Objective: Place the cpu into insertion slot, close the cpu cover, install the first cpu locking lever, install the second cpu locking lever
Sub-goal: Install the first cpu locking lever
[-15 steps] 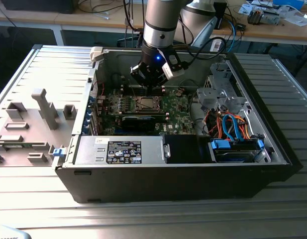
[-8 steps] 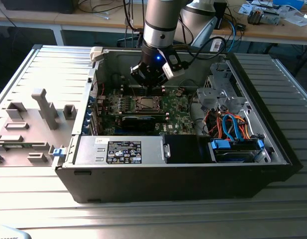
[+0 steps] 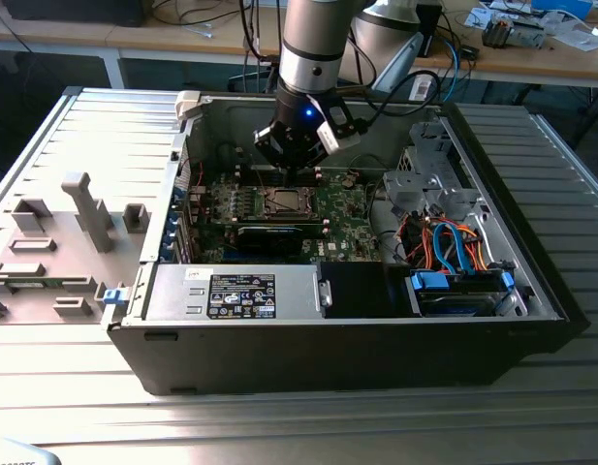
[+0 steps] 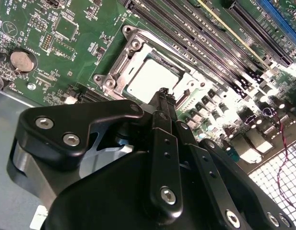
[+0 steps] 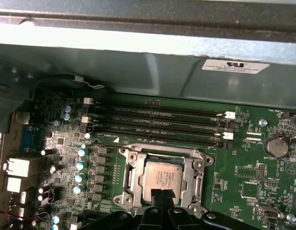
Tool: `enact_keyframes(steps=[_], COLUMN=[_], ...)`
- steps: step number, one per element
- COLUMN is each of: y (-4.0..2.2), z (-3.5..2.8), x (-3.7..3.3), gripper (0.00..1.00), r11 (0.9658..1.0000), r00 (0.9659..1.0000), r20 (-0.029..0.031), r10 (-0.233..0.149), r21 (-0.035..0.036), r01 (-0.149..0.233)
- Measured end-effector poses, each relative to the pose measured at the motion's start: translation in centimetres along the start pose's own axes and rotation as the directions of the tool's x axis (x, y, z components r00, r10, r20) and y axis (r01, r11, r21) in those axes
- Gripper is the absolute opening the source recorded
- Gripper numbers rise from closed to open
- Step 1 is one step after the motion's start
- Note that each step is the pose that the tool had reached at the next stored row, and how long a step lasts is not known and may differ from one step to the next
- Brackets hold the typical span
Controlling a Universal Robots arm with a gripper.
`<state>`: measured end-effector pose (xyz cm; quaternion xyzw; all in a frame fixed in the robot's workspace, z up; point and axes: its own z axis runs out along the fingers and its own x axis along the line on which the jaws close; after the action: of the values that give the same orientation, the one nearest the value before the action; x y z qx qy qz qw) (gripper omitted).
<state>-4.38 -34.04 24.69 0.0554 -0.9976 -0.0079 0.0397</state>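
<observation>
Second wrist view shows the jaws together over the cpu (image 4: 150, 79) seated in the insertion slot (image 4: 120, 57); the cover seems already closed.

The counter (image 3: 279, 426) is made of grey ribbed metal panels. At 12 o'clock behind it stands a wooden workbench (image 3: 163, 41) with cables (image 3: 197, 12) and small parts on top. At 9 o'clock, grey plastic fixtures (image 3: 56, 242) rest on the panels.
</observation>
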Motion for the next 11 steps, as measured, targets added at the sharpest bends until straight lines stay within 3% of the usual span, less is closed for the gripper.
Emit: enact_keyframes(steps=[8, 11], y=[0.0, 0.0], z=[0.0, 0.0], x=[0.0, 0.0], gripper=[0.11, 0.11], r11=[1.0, 0.9999], r00=[1.0, 0.9999], r20=[0.0, 0.0008], r10=[-0.008, -0.011], r21=[0.0002, -0.0075], r01=[0.008, 0.011])
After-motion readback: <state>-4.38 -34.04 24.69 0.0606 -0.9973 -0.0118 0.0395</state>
